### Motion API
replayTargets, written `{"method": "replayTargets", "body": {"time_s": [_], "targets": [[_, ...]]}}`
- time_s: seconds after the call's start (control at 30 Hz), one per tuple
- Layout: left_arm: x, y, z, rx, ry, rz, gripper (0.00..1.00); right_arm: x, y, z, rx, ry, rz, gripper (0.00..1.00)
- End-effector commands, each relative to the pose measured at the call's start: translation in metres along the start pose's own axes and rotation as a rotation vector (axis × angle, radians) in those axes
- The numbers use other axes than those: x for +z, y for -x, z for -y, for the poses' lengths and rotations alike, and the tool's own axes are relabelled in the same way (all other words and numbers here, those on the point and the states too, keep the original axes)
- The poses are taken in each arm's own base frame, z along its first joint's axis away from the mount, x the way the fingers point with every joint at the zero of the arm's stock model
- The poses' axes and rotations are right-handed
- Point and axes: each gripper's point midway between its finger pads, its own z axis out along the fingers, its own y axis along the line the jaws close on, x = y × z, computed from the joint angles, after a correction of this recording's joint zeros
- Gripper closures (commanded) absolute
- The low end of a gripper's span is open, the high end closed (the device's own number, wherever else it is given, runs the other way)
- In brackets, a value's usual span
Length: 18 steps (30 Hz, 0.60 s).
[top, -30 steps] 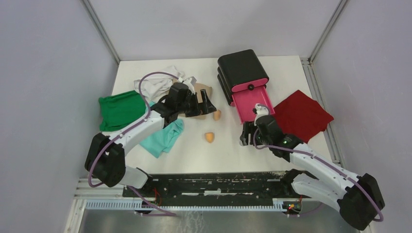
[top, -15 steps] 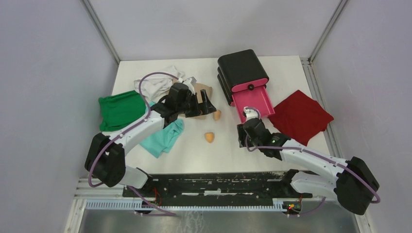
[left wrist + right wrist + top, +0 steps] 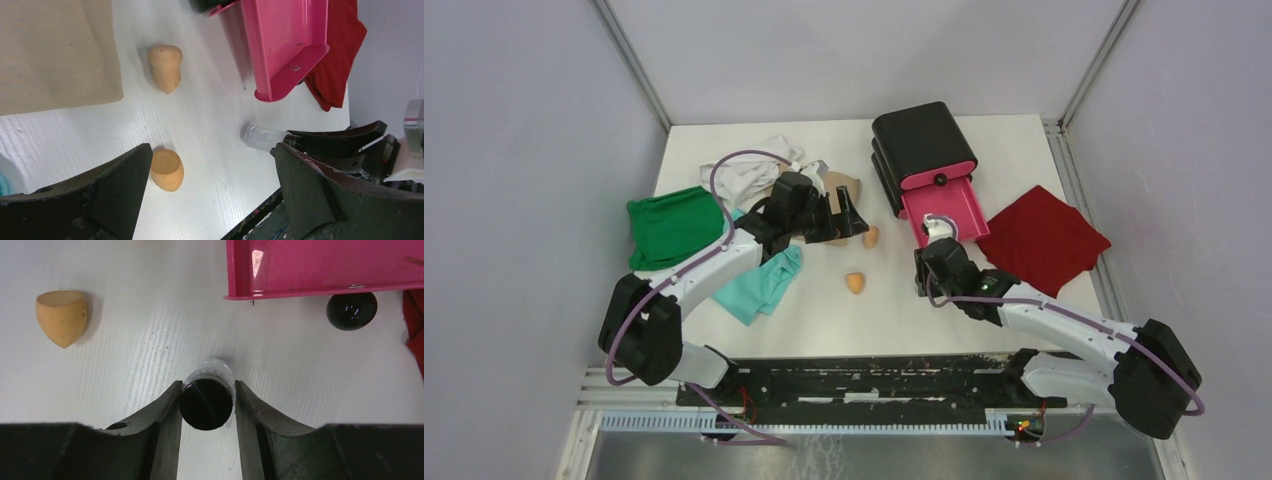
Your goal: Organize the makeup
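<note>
Two tools, two states. First, right tool [image 3: 206,390]: clamped on black-capped clear bottle [image 3: 261,137], one finger on each side of the cap. Bottle viewed cap-on in the right wrist view, long axis in line with the fingers, clear end leading away from the wrist. Resting on the white worktop [image 3: 150,340] or just off it: cannot tell.

Pink drawer [image 3: 300,292] pulled out, its front lip just ahead of the bottle and offset to the right of that view. Judged the governing relation for the coming move: forward, across, then over the lip.

Second, left tool [image 3: 212,165]: fingers wide apart, nothing between them. First orange sponge [image 3: 165,67] beside the beige cloth [image 3: 55,50]; second orange sponge [image 3: 167,170] just beside one finger.

Right arm nearer the drawer, left arm nearer the sponges.

No brand, label or writing legible.
</note>
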Motion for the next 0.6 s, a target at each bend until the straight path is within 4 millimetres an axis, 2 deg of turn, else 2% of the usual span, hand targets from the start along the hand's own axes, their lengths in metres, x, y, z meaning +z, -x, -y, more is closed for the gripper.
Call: {"method": "replayTargets", "body": {"time_s": [0.0,0.2,0.3,0.37,0.43,0.57], "targets": [[-0.005,0.009,0.006,0.037,-0.03,0.036,0.01,-0.028,0.054,-0.018,0.02,0.085,0.14,0.82],[-0.005,0.011,0.007,0.042,-0.028,0.039,0.01,-0.071,0.102,-0.01,0.033,0.098,0.238,0.86],[-0.005,0.012,0.008,0.041,-0.029,0.04,0.01,-0.079,0.126,0.002,0.109,0.11,0.25,0.87],[-0.005,0.012,0.008,0.042,-0.031,0.04,0.01,-0.074,0.142,0.019,0.204,0.108,0.248,0.87],[-0.005,0.011,0.006,0.04,-0.027,0.04,0.01,-0.066,0.152,0.027,0.279,0.124,0.243,0.88],[-0.007,0.009,0.005,0.038,-0.023,0.038,0.01,-0.039,0.167,0.034,0.419,0.167,0.222,0.88]]}}
